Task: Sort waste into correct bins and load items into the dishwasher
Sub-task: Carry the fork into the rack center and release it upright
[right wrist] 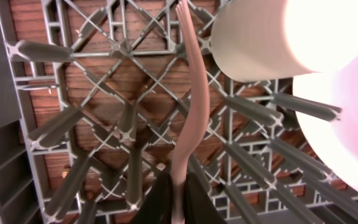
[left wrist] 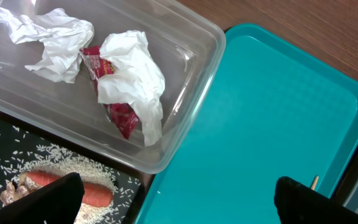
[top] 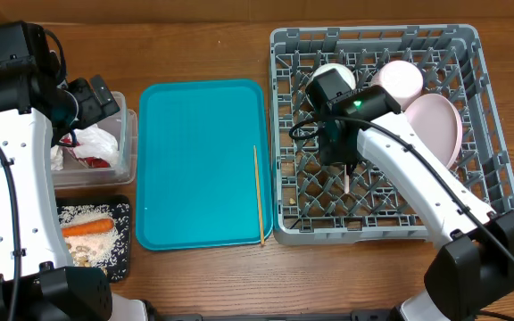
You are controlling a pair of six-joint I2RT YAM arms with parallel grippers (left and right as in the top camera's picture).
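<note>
We see a brown wooden table [top: 203,45] filling the overhead view. At the right of the frame stands the grey dish rack [top: 373,36]. A pink plate [top: 435,125], a pink bowl [top: 398,78] and a white bowl [top: 342,71] sit among the pegs in its upper part.

The right gripper [top: 347,168] reaches down into the rack's middle, its fingers pinching the pale handle of a fork [right wrist: 194,93].

At upper left the left gripper [top: 96,96] hangs spread wide over the clear tub [top: 130,143], which holds a white napkin [left wrist: 55,43] and a red wrapper [left wrist: 120,115]. Below it, the black tray [top: 121,214] carries rice [top: 83,214] and a carrot stick [top: 87,228].

A chopstick [top: 257,192] lies along the right edge of the teal tray [top: 194,160].
</note>
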